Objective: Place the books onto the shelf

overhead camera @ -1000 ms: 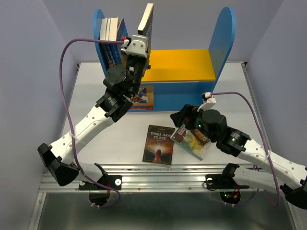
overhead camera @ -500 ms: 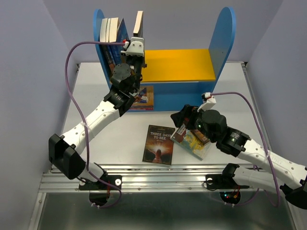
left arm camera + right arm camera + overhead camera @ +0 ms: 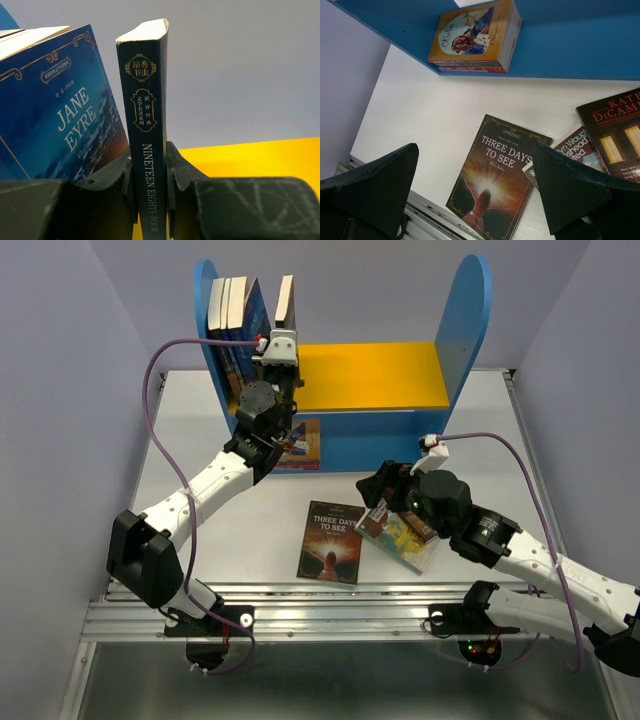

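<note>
A white bench [image 3: 230,540] between pale lilac walls carries the blue-sided shelf [image 3: 472,320] at its far edge. The left pincer [image 3: 149,192] is clamped on the spine of "Nineteen Eighty-Four" [image 3: 147,100], which it holds upright over the left part of the yellow upper board [image 3: 380,375], just right of a leaning "Jane Eyre" [image 3: 65,125]. The right pincer [image 3: 475,150], fingers spread wide, hovers to the right of "Three Days to See" [image 3: 332,540]. That book lies flat near the bench's near edge, beside a loose pile [image 3: 408,538] of paperbacks. "Othello" [image 3: 475,35] tops a stack in the shelf's lower compartment.
</note>
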`<action>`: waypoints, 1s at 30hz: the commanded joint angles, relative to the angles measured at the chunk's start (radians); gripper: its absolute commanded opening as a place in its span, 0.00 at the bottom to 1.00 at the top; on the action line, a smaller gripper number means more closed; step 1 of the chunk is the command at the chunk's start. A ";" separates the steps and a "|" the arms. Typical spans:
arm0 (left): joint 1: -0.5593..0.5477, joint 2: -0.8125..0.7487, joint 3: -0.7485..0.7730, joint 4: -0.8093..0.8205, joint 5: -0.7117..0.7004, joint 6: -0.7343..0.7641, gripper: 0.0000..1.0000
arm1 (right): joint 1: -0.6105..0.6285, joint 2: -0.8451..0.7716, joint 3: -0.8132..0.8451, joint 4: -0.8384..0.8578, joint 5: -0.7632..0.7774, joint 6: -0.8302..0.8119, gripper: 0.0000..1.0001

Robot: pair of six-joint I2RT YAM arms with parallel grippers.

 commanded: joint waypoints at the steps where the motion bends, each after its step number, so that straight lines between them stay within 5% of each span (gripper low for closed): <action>1: 0.025 -0.041 -0.010 0.203 -0.002 -0.019 0.00 | -0.007 0.001 -0.010 0.024 0.006 -0.019 1.00; 30: 0.062 -0.099 -0.120 0.261 -0.035 0.035 0.00 | -0.016 0.014 -0.005 0.030 0.003 -0.032 1.00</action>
